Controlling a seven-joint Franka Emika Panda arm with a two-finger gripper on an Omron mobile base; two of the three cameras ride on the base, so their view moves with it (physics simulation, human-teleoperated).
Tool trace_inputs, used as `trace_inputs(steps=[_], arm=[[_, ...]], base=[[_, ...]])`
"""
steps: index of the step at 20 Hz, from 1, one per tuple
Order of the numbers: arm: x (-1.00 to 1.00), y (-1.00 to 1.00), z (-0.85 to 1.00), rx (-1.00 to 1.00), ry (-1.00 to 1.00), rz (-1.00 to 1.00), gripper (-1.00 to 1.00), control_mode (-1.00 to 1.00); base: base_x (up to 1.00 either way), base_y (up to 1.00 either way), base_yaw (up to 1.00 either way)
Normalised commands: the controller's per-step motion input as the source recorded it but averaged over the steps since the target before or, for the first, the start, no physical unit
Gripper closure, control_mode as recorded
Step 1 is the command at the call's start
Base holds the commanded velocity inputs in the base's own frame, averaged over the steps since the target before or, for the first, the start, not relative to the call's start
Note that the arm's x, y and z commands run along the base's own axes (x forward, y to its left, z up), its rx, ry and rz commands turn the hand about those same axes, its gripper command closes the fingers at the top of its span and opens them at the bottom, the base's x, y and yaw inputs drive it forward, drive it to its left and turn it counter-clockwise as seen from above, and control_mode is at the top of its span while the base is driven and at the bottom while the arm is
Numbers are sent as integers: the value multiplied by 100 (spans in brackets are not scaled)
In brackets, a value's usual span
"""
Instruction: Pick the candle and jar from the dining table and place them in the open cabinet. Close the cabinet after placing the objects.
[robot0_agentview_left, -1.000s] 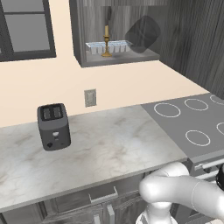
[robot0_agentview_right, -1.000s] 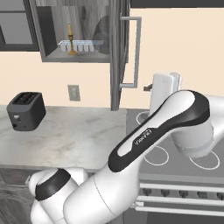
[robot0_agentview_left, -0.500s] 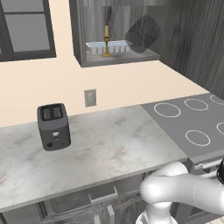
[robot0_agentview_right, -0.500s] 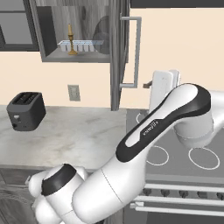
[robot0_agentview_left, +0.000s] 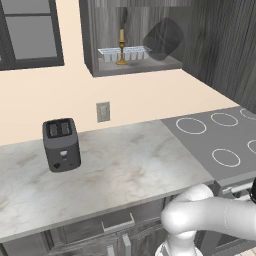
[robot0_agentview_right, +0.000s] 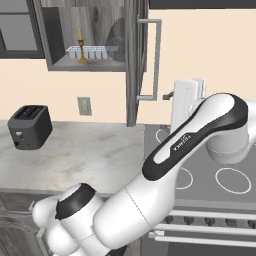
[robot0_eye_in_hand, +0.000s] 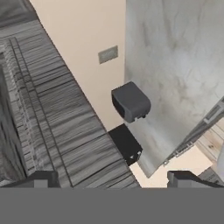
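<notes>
with the candle (robot0_agentview_left: 121, 48) and what appears to be the jar (robot0_agentview_left: 163, 39) already seen on the cabinet (robot0_agentview_right: 131, 60) shelf, the door could be missed or clipped sideways by the spread, empty fingers (robot0_eye_in_hand: 109, 180).

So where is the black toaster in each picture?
Left base view: the boxy black toaster stands left of centre on the marble counter.
Right base view: far left, on that counter.
Hand view: centre, seen tilted.
Shared landmark: the grey wall outlet.
</notes>
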Motion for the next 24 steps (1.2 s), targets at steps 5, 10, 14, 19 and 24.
trace_inputs(steps=[5, 10, 14, 19, 24], arm=[[0, 0, 5, 1, 0, 6, -100, -100], [0, 4, 9, 1, 0, 2, -100, -100], [2, 15, 3, 0, 0, 0, -100, -100], [15, 31, 0, 0, 3, 0, -100, -100], [18, 35, 11, 0, 9, 0, -100, -100]], base=[[0, 0, 0], [0, 0, 0], [0, 0, 0], [0, 0, 0], [0, 0, 0]])
